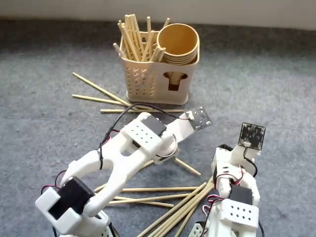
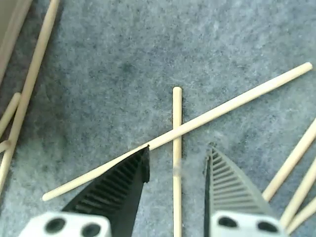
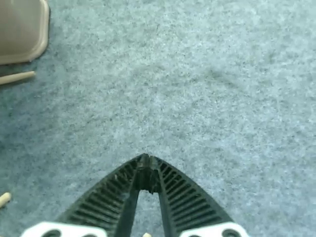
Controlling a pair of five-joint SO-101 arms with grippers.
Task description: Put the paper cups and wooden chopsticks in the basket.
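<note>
The beige slotted basket (image 1: 157,79) stands at the back, with several wooden chopsticks (image 1: 133,37) upright in it and stacked paper cups (image 1: 178,44) beside them. More chopsticks (image 1: 163,195) lie scattered on the grey carpet in front. My left gripper (image 2: 177,154) hangs open low over the carpet. One chopstick (image 2: 177,118) runs between its fingers, and a second one (image 2: 232,103) lies slantwise across it. My right gripper (image 3: 146,162) is shut on nothing, over bare carpet, with a basket corner (image 3: 22,29) farther off.
Three chopsticks (image 1: 98,94) lie on the carpet left and in front of the basket. A bundle of chopsticks (image 1: 185,210) lies between the two arm bases. The left arm (image 1: 143,136) stretches across the middle; the right arm (image 1: 237,187) sits at the front right.
</note>
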